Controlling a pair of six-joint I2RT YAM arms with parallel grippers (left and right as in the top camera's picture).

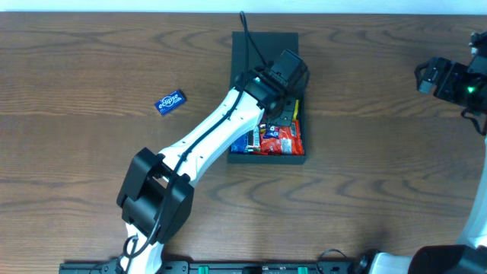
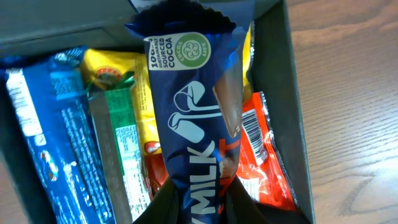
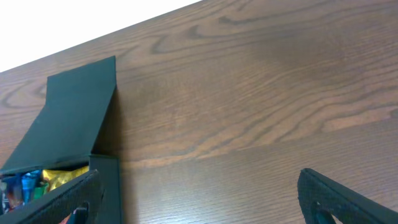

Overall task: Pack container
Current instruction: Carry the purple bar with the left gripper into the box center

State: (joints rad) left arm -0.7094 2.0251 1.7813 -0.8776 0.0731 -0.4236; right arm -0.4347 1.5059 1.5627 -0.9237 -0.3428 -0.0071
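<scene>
Overhead and wrist views of a wooden table (image 1: 365, 190). The container (image 1: 268, 158), a dark teal-grey matte square cardboard box with shallow walls, lies at the far middle of the table. Its flat flap lid (image 1: 262, 46) is open on the far side and, in the right wrist view, slopes down to the table. The box holds snack packets (image 2: 124, 124) in blue, yellow, green and red, lying side by side. The left gripper (image 2: 198, 208) is over the box between its walls (image 2: 283, 93), its fingers (image 2: 158, 208) pinching one end of a dark blue chocolate bar (image 2: 193, 106) marked "MILK". The right gripper (image 3: 199, 186), fingers spread wide, is well apart at the table's far right. A loose blue packet (image 1: 171, 101) lies left of the container.
</scene>
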